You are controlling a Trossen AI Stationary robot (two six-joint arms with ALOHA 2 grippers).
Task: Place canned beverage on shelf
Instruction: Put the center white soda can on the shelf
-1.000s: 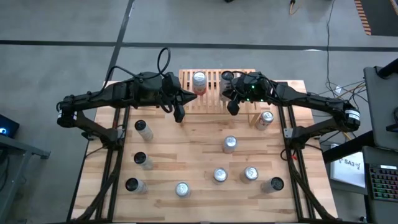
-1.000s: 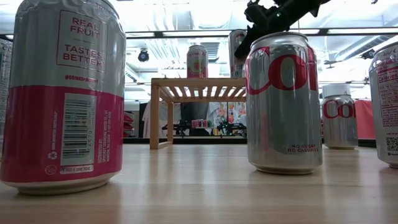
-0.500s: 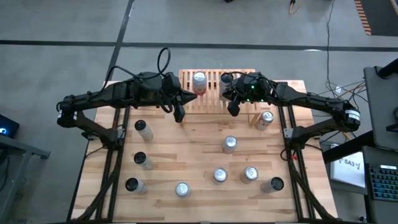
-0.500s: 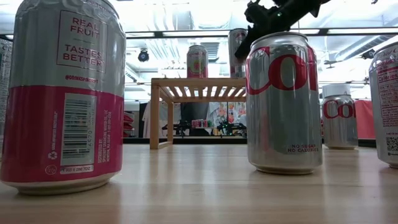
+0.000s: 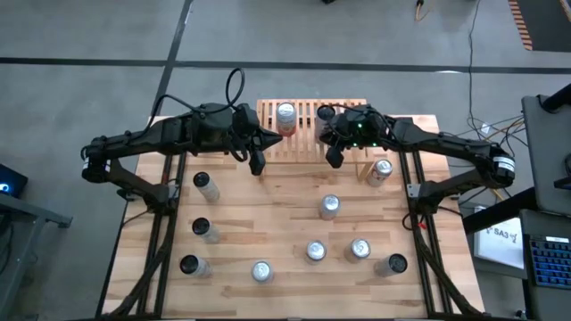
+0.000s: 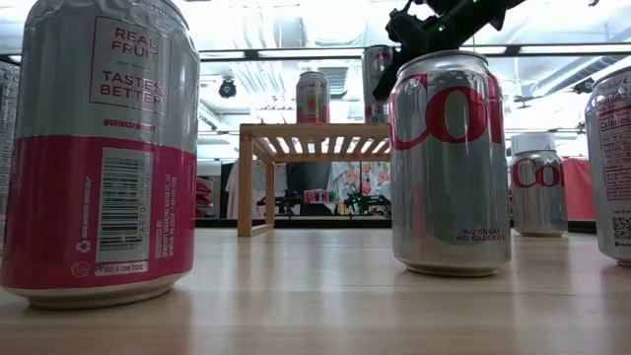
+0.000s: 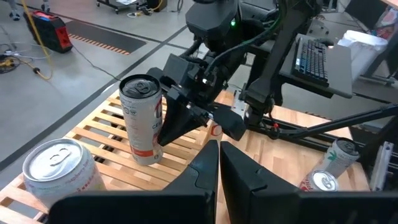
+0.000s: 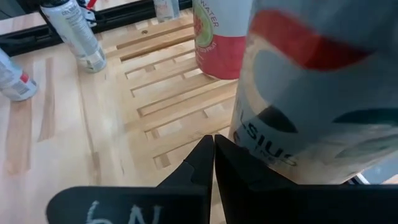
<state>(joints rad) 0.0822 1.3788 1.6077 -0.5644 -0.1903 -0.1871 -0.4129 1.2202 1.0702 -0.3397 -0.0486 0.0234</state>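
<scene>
Canned beverage: two already stand upright on the shelf [image 5: 308,114] — a pink-and-silver can [image 5: 285,115] and a silver can with red and dark print [image 5: 326,111], just beside the right gripper [image 5: 334,159]. Judged rigid but thin-walled aluminium, smooth and likely slippery; if full, moderately heavy. Best taken around the mid-body, fingers square to the wall, not squeezed hard (dents easily).

Looks: pull-tab tops, glossy sides, all upright. Loose cans sit on the table [image 5: 268,223] toward the near edge from both grippers; the nearest to the right gripper is a silver can [image 5: 383,168] just outboard of it, another [image 5: 330,207] lies nearer the table's front.

Right gripper: fingers closed together, empty, at the shelf's front edge. Left gripper [image 5: 258,164]: likewise closed on nothing, near the shelf's other front corner.
</scene>
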